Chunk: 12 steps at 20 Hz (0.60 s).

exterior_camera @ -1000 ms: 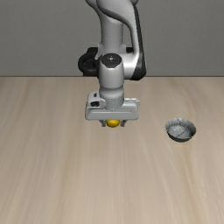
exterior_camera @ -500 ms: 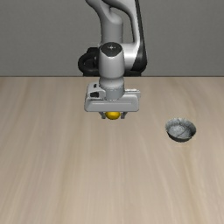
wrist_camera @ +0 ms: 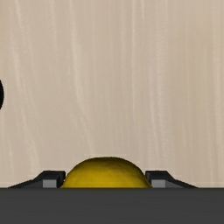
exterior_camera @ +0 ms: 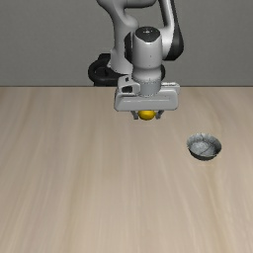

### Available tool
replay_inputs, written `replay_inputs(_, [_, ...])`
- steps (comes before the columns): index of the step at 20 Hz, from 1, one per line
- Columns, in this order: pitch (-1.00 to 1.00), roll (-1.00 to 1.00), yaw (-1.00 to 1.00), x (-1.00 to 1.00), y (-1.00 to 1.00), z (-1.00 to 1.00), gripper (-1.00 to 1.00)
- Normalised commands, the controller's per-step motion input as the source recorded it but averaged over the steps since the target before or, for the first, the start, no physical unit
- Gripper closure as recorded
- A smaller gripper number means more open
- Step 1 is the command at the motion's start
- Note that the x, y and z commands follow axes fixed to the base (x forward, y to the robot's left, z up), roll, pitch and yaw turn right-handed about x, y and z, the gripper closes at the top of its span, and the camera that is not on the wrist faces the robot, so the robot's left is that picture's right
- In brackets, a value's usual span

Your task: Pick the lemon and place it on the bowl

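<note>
The lemon (exterior_camera: pixel 146 115), clamped between both fingers of the downward-pointing tool (exterior_camera: pixel 146 118), is held above the table (exterior_camera: pixel 59 188), having been carried higher and toward the exterior view's right since half a second earlier, nearer to, yet well apart from, the bowl (exterior_camera: pixel 205 148).

I work at a bare simulated test bench: a wide pale wood-grain tabletop (exterior_camera: pixel 59 188) before a plain grey back wall (exterior_camera: pixel 40 40).
</note>
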Motion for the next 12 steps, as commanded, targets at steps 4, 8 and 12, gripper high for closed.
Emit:
replay_inputs(4, [0.00,0.00,0.00,0.00,1.00,0.00,1.00])
replay_inputs(8, [0.00,0.00,0.00,0.00,1.00,0.00,1.00])
replay_inputs(12, [0.00,0.00,0.00,0.25,0.75,0.00,1.00])
